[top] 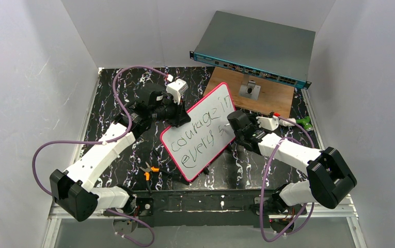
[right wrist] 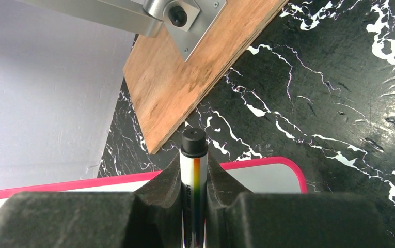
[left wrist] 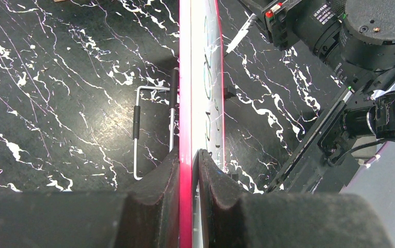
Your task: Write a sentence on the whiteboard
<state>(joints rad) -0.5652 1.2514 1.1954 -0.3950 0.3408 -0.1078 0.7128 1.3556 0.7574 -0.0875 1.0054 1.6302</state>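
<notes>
While pinching the whiteboard (top: 213,103) propped on the table (top: 117,88) in the left gripper (left wrist: 191,157) and the marker (right wrist: 193,142) in the right gripper (right wrist: 193,170), could tip it and smudge the sentence (top: 198,137) by pushing too hard.

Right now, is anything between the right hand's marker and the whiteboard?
Nothing visible. The right hand holds the marker at the whiteboard's right side, next to the sentence. The left hand clamps the opposite edge, clear of the writing. The marker tip itself is hidden.
</notes>
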